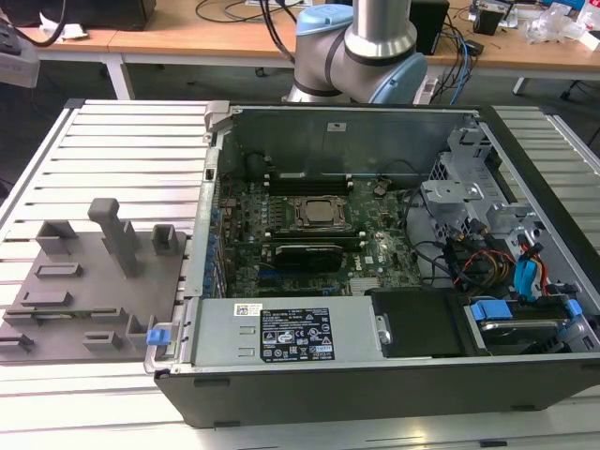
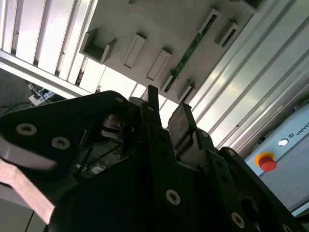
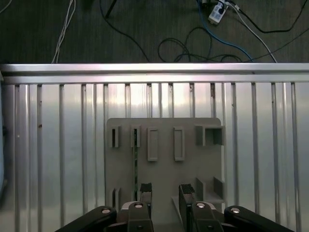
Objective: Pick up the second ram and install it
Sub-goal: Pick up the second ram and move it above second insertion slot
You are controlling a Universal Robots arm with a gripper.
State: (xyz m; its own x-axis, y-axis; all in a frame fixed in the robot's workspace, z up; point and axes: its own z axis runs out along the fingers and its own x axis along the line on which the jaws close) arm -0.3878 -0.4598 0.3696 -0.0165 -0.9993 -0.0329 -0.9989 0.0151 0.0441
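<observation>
Clearly the claw [image 3: 165, 189] hangs over the grey holder [image 3: 207, 162] on the counter [image 3: 58, 145], its fingers apart with nothing between them. The second ram [image 3: 135, 164] stands on edge in a slot of that holder, in line with one finger rather than the gap. A good pick, I judge, calls for centring the stick in the gap, closing on its flat faces mid-length, and lifting straight so it does not bind.

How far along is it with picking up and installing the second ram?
Nothing looks done yet: the second ram sits in the gray fixture, outside the computer case. In hand: the gripper hovers open and empty above the fixture, just beside the ram. Left: the pickup and the install.
</observation>
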